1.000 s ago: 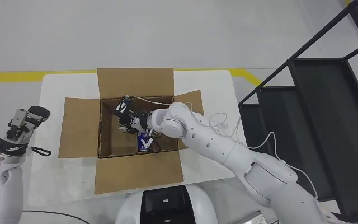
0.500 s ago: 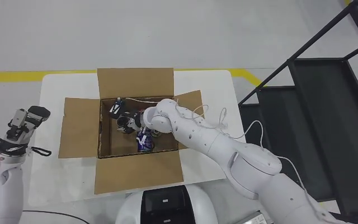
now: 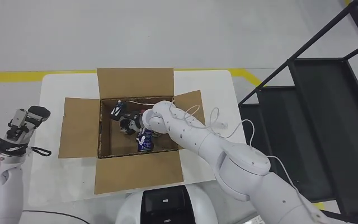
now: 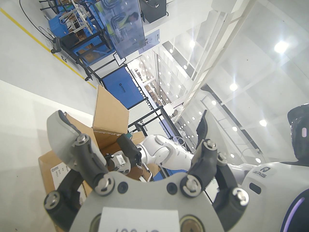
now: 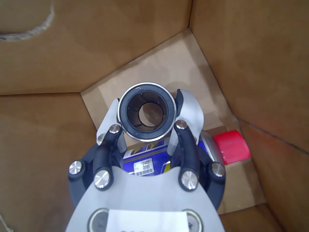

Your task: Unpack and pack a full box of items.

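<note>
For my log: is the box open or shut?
Open: the four flaps of the box lie spread outward, and the right gripper holds a metal ring inside it.

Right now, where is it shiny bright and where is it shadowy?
Left wrist view: ceiling lamps glare white beyond the open left gripper. Right wrist view: the box walls are shaded around the ring in the right gripper. Top view: the table is evenly lit.
</note>
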